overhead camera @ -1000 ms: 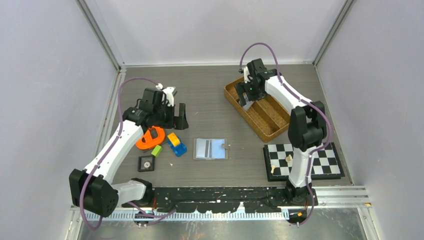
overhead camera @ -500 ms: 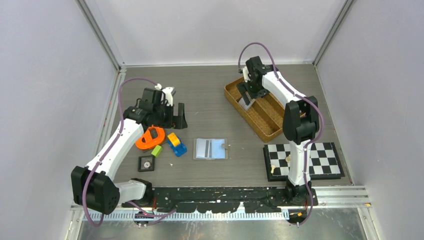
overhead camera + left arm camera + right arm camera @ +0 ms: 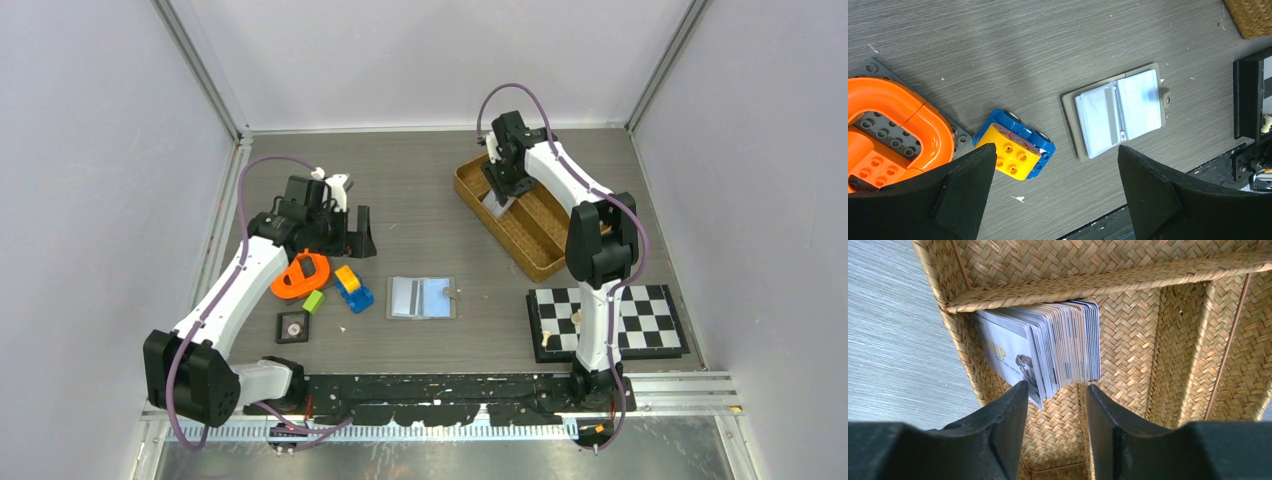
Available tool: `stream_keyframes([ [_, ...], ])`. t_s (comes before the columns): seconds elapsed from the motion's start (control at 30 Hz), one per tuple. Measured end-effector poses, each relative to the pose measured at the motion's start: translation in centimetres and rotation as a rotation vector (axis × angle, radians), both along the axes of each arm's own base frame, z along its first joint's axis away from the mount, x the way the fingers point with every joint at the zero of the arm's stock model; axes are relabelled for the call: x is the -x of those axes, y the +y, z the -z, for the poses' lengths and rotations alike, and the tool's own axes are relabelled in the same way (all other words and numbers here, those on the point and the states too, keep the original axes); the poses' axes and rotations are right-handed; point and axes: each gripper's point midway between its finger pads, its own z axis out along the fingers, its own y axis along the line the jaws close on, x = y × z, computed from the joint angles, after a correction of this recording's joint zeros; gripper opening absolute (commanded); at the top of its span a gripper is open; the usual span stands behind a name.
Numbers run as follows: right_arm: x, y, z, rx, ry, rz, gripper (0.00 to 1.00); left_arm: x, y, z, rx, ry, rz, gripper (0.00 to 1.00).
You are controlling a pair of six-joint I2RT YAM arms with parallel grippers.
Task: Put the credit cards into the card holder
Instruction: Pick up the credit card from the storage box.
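Observation:
The card holder [image 3: 421, 297] lies open on the table's middle, grey outside and light blue inside, snap tab to the right; it also shows in the left wrist view [image 3: 1118, 110]. A stack of credit cards [image 3: 1048, 356] stands on edge in the left compartment of the wicker basket [image 3: 1128, 277], leaning against its wall; it shows pale in the top view [image 3: 497, 204]. My right gripper [image 3: 1054, 392] is closing inside the basket, its jaws just below the stack. My left gripper [image 3: 354, 240] is open and empty above the toy bricks, left of the holder.
An orange and grey brick piece [image 3: 301, 275], a yellow and blue brick car [image 3: 352, 289], a green brick [image 3: 313, 300] and a black square tile with a dial [image 3: 292, 326] lie at left. A chessboard [image 3: 606, 320] with pieces lies at right.
My right gripper has moved a little to the right and lower into the basket, over the card stack. The left arm has barely moved.

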Motion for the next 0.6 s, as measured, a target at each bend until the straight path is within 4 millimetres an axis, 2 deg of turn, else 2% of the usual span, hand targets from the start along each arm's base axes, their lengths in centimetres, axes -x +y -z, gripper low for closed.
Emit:
stream_keyframes([
  [0.13,0.02,-0.17,-0.09,0.004,0.001,0.003,0.46,0.02,-0.05,0.04,0.002,0.003,0.002,0.94],
  [0.37,-0.38,-0.09,-0.69,0.000,-0.015,0.006,0.28,0.08,-0.20,0.05,0.009,0.007,0.008,0.93],
  [0.6,-0.31,0.18,-0.86,-0.015,-0.010,0.003,0.22,0.14,-0.33,0.08,0.015,0.011,0.013,0.94],
])
